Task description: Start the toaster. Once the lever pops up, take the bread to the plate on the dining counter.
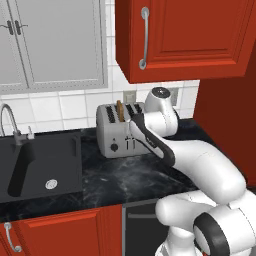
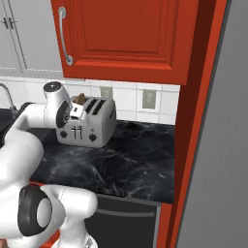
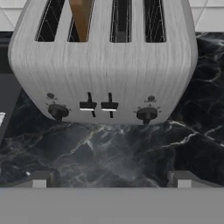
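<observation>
A boxy silver-grey toaster (image 3: 103, 65) sits at twelve o'clock on black marble worktop (image 3: 113, 148), brown bread slice (image 3: 81, 15) in its second slot. The gripper (image 3: 109, 179) hovers wide open (empty); best aim squarely at one small lever (image 3: 88, 105).

Toaster (image 3: 103, 65) ahead of gripper (image 3: 109, 178): back edge and slot ends cut by top edge in hand view. Bread (image 3: 81, 15) in second slot from left: only lower visible part shows, top cropped, rest sunk in slot. In left base view arm covers toaster's right front (image 1: 116, 131). Fingertips (image 3: 39, 178): only tips show above bottom band. Markings by knobs too small to read.
</observation>
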